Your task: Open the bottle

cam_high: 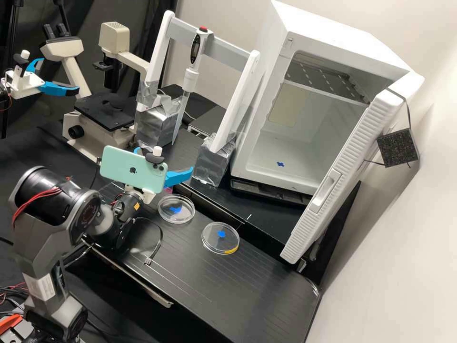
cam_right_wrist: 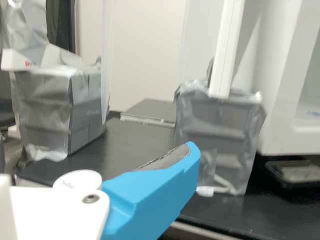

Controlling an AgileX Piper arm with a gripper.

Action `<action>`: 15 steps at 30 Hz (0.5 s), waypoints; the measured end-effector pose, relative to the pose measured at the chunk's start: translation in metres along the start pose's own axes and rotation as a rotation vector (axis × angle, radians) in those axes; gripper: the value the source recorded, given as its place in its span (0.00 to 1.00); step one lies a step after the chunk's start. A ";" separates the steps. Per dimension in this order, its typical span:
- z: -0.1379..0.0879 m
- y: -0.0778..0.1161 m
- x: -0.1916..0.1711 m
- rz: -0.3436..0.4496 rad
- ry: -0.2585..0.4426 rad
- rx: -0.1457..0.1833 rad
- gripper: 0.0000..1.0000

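In the high view the gripper (cam_high: 165,160) stands above the rear left part of the bench, a pale green phone in front of it. One blue finger points right and the other's tip shows past the phone's top edge, well apart: it is open. Below the right finger a small pink patch (cam_high: 168,189) peeks out beside the phone; whether it belongs to the bottle I cannot tell. In the wrist view the gripper (cam_right_wrist: 157,187) shows one blue finger with a grey pad, with nothing touching that pad.
Two clear round dishes, one (cam_high: 176,221) just below the gripper and another (cam_high: 220,252) further right, lie on the black bench (cam_high: 266,290). Behind stand a white frame (cam_high: 236,100) on foil-wrapped blocks, a microscope (cam_high: 102,112) and an open white incubator (cam_high: 266,174).
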 end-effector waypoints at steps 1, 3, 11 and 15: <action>0.002 -0.002 0.001 -0.007 -0.009 0.002 1.00; 0.004 -0.004 0.002 -0.015 -0.016 0.003 1.00; 0.010 -0.011 0.005 -0.041 -0.036 0.004 0.00; 0.009 -0.009 0.007 -0.035 -0.030 0.004 0.00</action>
